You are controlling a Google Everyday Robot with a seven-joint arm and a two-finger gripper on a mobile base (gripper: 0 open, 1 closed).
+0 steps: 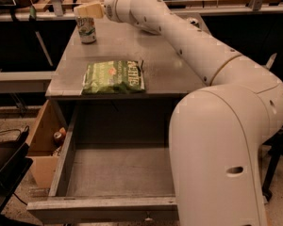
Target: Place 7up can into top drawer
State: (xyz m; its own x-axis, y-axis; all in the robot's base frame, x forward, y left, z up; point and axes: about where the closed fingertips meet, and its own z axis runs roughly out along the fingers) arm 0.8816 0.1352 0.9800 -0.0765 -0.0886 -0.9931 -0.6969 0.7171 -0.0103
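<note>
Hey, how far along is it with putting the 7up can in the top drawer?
Done: the top drawer is open. In hand: the gripper is at the top of the 7up can, which stands upright at the far left corner of the tabletop; a grasp can't be confirmed. Left: lift the can, carry it over the chip bag, and set it in the drawer.

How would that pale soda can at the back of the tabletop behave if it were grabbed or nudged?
The 7up can stands upright and narrow, so a sideways nudge would probably tip it, and its round body would then likely roll. Its metal wall looks smooth, maybe slippery. The tool is right at its top.
</note>
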